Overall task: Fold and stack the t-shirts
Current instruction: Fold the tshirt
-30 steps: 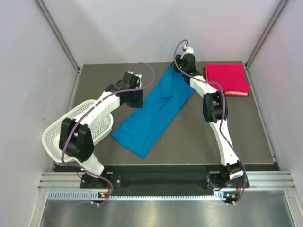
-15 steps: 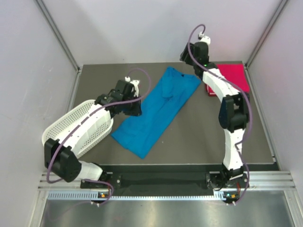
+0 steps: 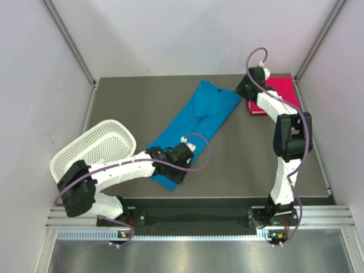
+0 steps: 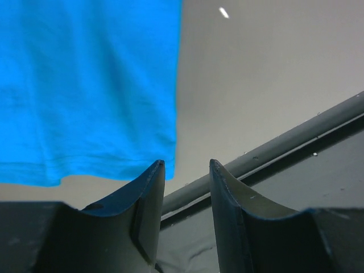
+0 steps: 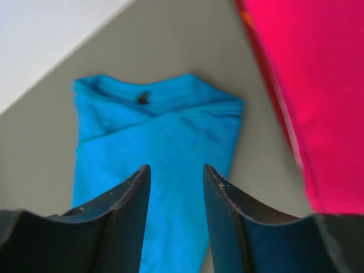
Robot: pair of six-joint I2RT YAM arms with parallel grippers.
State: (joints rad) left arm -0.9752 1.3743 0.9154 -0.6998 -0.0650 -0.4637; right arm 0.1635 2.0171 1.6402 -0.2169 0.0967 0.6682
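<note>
A bright blue t-shirt point(image 3: 193, 128), folded into a long strip, lies diagonally across the dark table. Its collar end point(image 5: 153, 96) points to the back and its hem point(image 4: 85, 165) to the near edge. A pink-red t-shirt point(image 3: 280, 91) lies folded at the back right corner and also shows in the right wrist view point(image 5: 310, 85). My left gripper point(image 3: 177, 168) hovers open at the hem's corner point(image 4: 186, 165), with nothing between its fingers. My right gripper point(image 3: 244, 89) is open and empty point(image 5: 176, 168), between the blue collar end and the pink-red t-shirt.
A white mesh basket point(image 3: 94, 151) sits tilted at the left edge of the table, beside the left arm. The table's front rail point(image 4: 284, 145) runs just past the blue hem. Grey walls close in the left, back and right sides.
The left arm swung from the blue t-shirt's left edge down to its near hem. The right arm drew away from the collar end toward the pink-red t-shirt. The blue t-shirt lies as before.
</note>
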